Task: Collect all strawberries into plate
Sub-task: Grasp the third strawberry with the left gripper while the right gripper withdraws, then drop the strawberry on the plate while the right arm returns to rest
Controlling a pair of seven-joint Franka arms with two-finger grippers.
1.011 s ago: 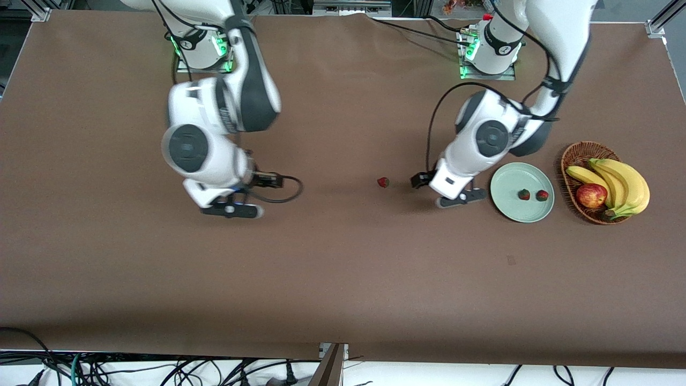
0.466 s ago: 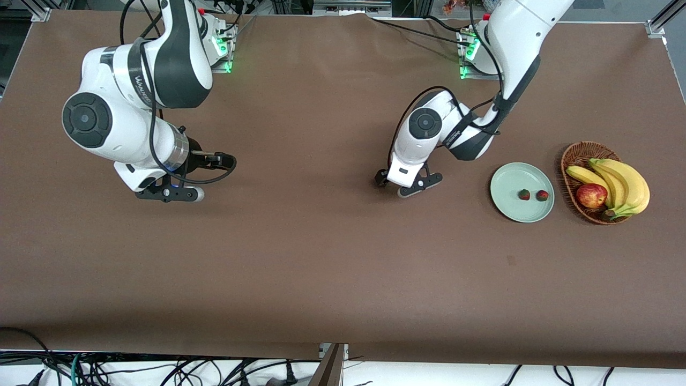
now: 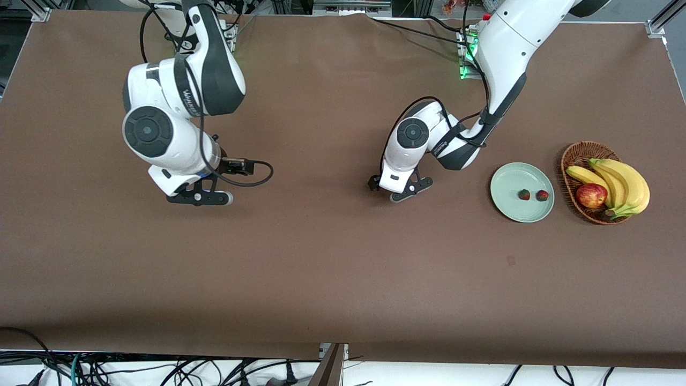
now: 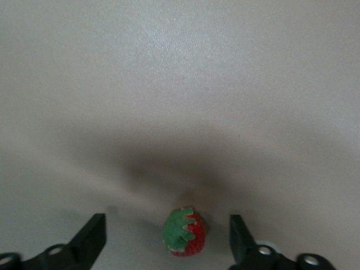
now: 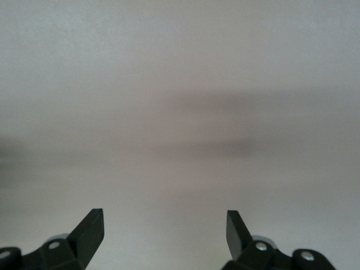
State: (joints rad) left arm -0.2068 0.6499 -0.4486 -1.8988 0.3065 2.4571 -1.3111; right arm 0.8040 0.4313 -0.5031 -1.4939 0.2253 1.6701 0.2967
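Strawberries number three: two lie on the pale green plate (image 3: 509, 201), one strawberry (image 3: 523, 194) just beside the other strawberry (image 3: 542, 195), apart from each other and toward the basket side of the plate. The third strawberry (image 4: 184, 232) lies on the brown surface (image 3: 343, 268) near the middle, hidden under the left arm in the front view and seen only by the left wrist camera, its green top showing. One plate stands toward the left arm's end of the surface, and just beside it, closer still to that end, one wicker basket (image 3: 571, 161) holds one apple (image 3: 591, 195) and a bunch of bananas (image 3: 621, 185). The left pincer (image 4: 167, 236) is down low over the surface with its jaws spread wide on either side of the third strawberry, neither finger touching it. The right pincer (image 5: 165, 228) hangs over bare surface toward the right arm's end, its jaws wide apart and holding nothing.
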